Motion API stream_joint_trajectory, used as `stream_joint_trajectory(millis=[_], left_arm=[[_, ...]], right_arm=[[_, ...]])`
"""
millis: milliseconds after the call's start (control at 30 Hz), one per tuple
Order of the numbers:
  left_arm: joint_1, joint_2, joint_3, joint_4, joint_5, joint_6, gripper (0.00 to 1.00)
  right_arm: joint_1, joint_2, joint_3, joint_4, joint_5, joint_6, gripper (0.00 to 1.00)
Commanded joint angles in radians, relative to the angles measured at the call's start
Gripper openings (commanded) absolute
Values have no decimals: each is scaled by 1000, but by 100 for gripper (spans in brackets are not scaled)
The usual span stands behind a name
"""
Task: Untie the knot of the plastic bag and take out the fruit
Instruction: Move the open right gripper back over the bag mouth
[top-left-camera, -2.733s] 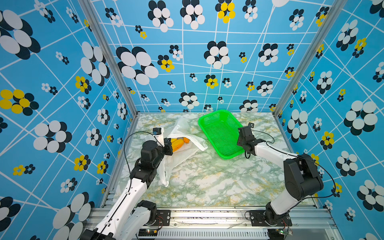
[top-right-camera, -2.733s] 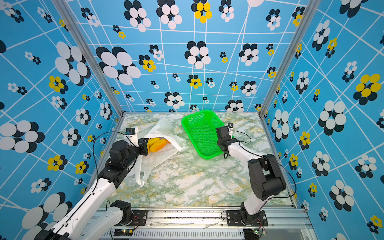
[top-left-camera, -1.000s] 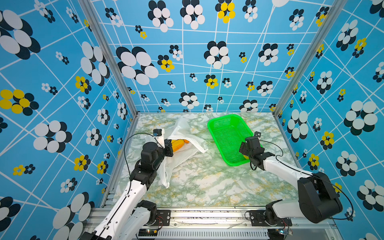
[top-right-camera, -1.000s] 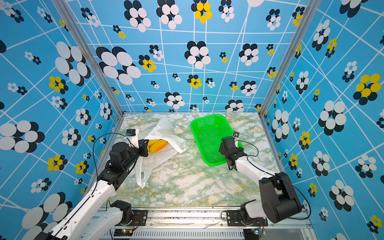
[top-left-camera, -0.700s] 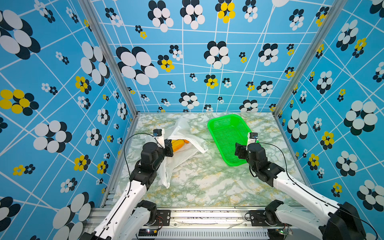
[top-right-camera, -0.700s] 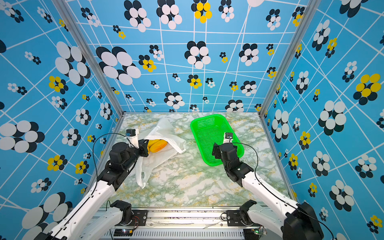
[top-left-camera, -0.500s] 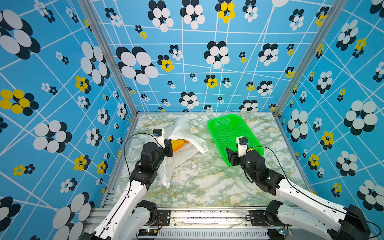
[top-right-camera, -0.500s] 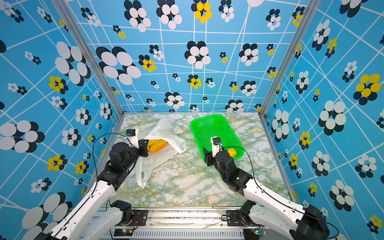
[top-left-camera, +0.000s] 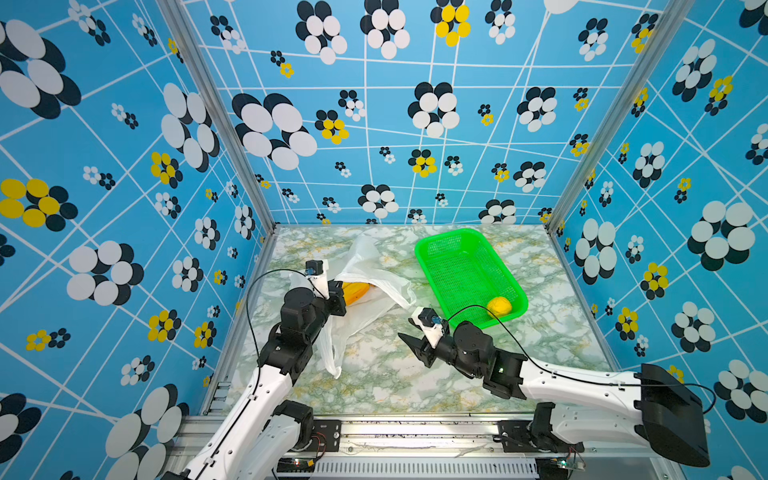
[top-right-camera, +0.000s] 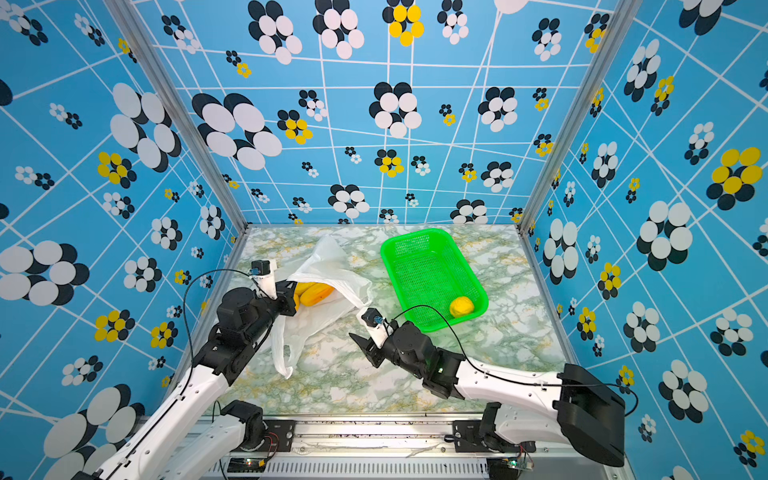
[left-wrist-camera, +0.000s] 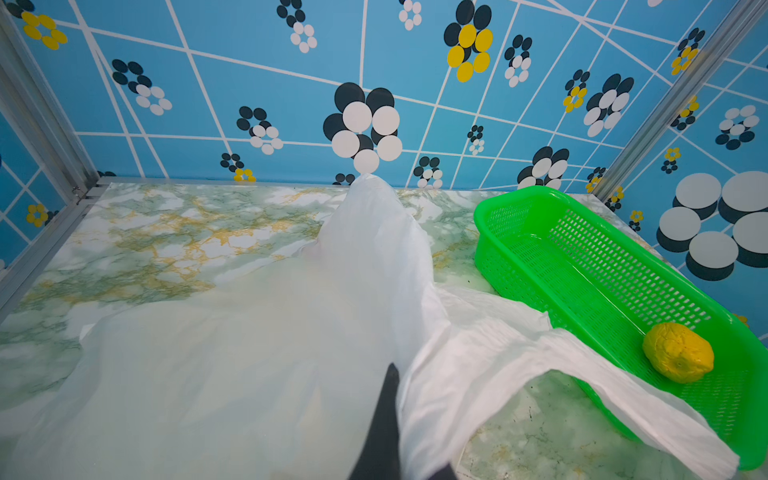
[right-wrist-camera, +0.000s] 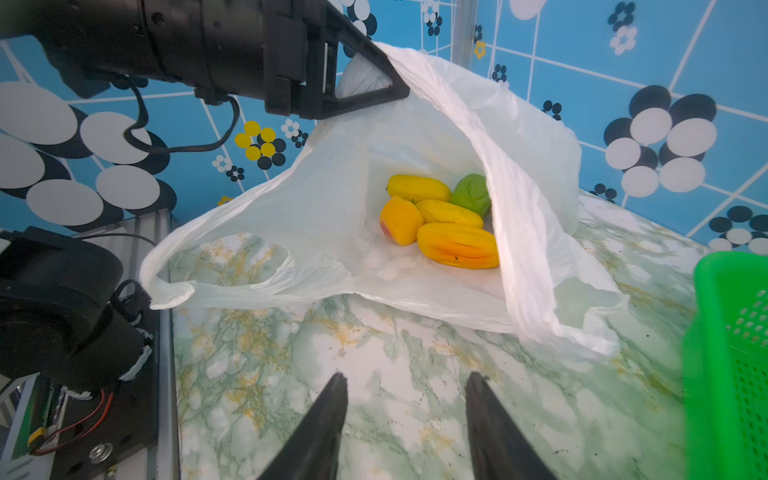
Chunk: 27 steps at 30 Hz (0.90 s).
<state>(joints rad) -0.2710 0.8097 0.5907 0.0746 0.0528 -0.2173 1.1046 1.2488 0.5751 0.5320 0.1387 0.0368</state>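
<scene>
Right gripper (right-wrist-camera: 406, 376): fingers spread partway, nothing held, table (right-wrist-camera: 374, 395) below. Ahead: bag (right-wrist-camera: 415, 137) rim pinched between closed fingers of left gripper (right-wrist-camera: 390, 89), mouth lifted. Fruit (right-wrist-camera: 453, 243) piled inside, beyond. Lone fruit (top-left-camera: 499, 306) seen in basket (top-left-camera: 465, 270).

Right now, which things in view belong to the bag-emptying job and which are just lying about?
Job: plastic bag, mouth open; fruit inside it; yellow fruit in the green basket; left pincer shut on the bag; right pincer open, empty.
Lying about: nothing loose; only the marble table and flowered walls.
</scene>
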Motion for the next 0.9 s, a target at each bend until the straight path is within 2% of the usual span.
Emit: stream_joint_trajectory(millis=[0, 300, 500, 867], left_arm=[[-7, -24, -12, -1, 1, -5, 0], [-12, -34, -17, -8, 3, -8, 0], [-14, -55, -27, -6, -7, -9, 0], [-16, -51, -26, -7, -7, -10, 0]], right_arm=[[6, 68, 43, 112, -21, 54, 48], [6, 301, 206, 24, 122, 136, 41], [6, 410, 325, -59, 115, 179, 38], [6, 503, 397, -86, 174, 228, 38]])
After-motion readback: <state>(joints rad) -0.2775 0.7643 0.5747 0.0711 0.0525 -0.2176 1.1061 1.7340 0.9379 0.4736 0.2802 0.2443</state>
